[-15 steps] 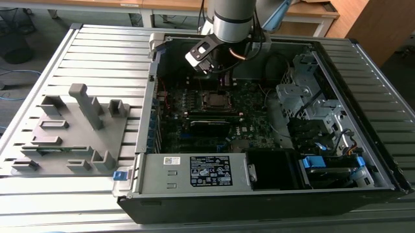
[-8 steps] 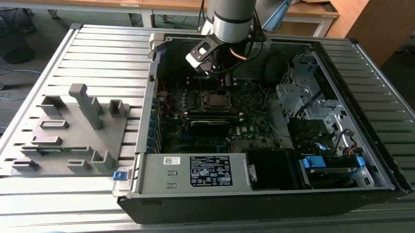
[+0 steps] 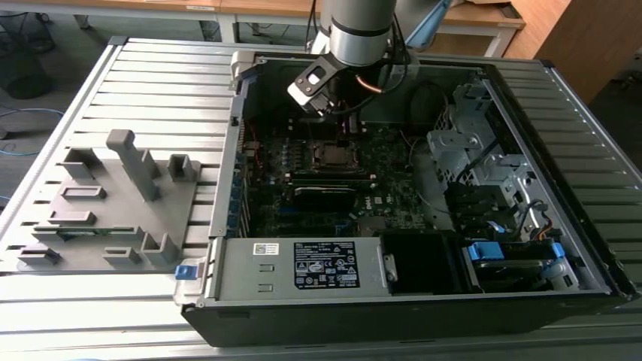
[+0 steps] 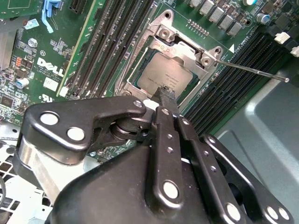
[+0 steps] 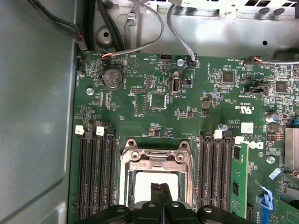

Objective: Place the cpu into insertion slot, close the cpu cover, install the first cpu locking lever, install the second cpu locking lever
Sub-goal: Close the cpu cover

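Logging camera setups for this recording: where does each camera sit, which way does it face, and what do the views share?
Exterior view: off the arm, above the open computer case, looking down into it; the arm shows reaching in.
First wrist view: on the arm, facing the green board; the tool, shut, at the chip.
Second wrist view: on the arm, looking along the tool to the chip.
Both wrist views share the chip, its metal frame and memory slots.

A grey metal desk (image 3: 150, 83) with long ridges sits in the middle. Behind it stand light brown wooden tables (image 3: 271, 6) with white legs. A brown wooden cabinet (image 3: 582, 37) is at the exterior view's right. The floor (image 3: 60, 45) is dark, and a blue cable (image 3: 30, 112) lies on it.
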Robot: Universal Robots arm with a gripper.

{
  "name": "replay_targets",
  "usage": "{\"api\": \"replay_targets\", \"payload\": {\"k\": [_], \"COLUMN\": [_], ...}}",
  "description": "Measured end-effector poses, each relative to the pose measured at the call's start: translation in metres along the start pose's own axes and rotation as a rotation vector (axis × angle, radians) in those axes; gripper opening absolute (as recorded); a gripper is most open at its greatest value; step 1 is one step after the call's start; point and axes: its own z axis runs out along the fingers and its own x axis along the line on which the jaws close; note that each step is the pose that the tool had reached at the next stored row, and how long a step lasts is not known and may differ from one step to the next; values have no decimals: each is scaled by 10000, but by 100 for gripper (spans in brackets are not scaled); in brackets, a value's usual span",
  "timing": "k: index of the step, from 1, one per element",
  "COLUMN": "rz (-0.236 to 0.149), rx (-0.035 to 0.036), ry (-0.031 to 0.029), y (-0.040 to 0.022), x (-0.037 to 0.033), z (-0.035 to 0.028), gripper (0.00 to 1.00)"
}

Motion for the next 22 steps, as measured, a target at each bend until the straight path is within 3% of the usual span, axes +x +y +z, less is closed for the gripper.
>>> {"api": "replay_targets", "payload": {"k": [22], "rz": [-333], "rx": [-1], "ry": [9], "y": [0], "x": [0], "z": [0], "gripper": [11]}}
